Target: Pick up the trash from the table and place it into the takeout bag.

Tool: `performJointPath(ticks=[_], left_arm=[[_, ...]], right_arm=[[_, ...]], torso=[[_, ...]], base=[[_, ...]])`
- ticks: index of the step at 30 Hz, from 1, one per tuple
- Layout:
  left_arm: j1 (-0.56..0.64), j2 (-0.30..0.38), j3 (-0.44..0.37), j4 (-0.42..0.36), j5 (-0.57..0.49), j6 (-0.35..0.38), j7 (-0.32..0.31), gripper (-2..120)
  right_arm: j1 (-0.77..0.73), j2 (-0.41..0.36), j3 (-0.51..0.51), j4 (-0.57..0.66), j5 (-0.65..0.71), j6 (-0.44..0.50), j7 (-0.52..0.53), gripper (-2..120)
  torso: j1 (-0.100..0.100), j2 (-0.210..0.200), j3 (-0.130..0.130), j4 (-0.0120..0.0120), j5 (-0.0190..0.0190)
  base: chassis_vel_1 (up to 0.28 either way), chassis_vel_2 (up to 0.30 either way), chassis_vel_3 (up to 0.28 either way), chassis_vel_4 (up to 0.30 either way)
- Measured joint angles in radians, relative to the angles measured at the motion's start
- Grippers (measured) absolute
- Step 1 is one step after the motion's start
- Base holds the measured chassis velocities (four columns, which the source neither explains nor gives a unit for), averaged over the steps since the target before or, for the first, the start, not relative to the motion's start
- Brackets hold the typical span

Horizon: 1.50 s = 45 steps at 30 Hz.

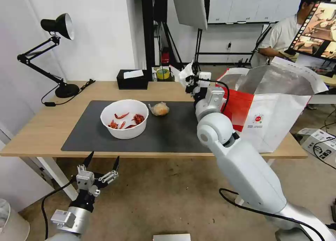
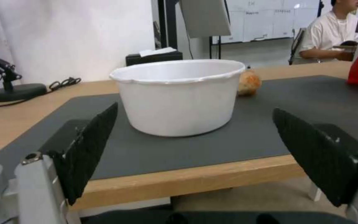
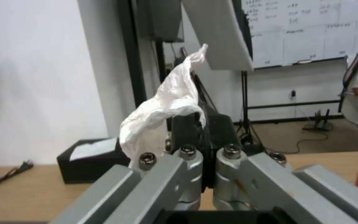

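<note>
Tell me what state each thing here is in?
Tissue: crumpled, held up by right gripper.
Right gripper: shut on it.
Left gripper: open, below table edge.
Bowl: upright, red scraps inside.
Food bag: lying on mat.
Takeout bag: standing open.

The bowl's contents are hidden by its wall in the left wrist view. The bag's far side is cut off by the picture's edge.

Walls: plain white wall behind, whiteboard farther right.
Floor: mottled brown floor.
Furniture: black stand.
Light: black articulated lamp, unlit.
</note>
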<state>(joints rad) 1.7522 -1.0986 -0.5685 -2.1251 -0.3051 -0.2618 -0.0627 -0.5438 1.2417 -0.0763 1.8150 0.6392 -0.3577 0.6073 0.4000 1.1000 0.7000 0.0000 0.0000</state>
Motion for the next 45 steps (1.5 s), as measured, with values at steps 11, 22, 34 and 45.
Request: performJointPath(ticks=[11,22,34,45], left_arm=[[0.004,-0.008,0.000,0.001,0.003,-0.003,0.000,100],[0.004,-0.012,-0.001,0.001,0.005,-0.006,0.000,100],[0.004,-0.010,-0.005,0.001,0.005,-0.020,0.000,100],[-0.001,-0.005,-0.003,0.002,0.005,-0.020,0.000,100]], right_arm=[[0.021,-0.012,0.042,0.042,0.008,0.000,0.022,0],[0.034,-0.049,0.144,0.103,0.041,-0.029,0.056,0],[-0.009,-0.103,0.259,0.142,0.019,-0.120,0.231,0],[-0.053,-0.111,0.287,0.144,0.051,-0.123,0.269,20]], torso=[[0.000,0.000,0.000,0.0000,0.0000],[0.000,0.000,0.000,0.0000,0.0000],[0.000,0.000,0.000,0.0000,0.0001],[0.000,0.000,0.000,0.0000,0.0001]], base=[[0.000,0.000,0.000,0.000],[0.000,0.000,0.000,0.000],[0.000,0.000,0.000,0.000],[0.000,0.000,0.000,0.000]])
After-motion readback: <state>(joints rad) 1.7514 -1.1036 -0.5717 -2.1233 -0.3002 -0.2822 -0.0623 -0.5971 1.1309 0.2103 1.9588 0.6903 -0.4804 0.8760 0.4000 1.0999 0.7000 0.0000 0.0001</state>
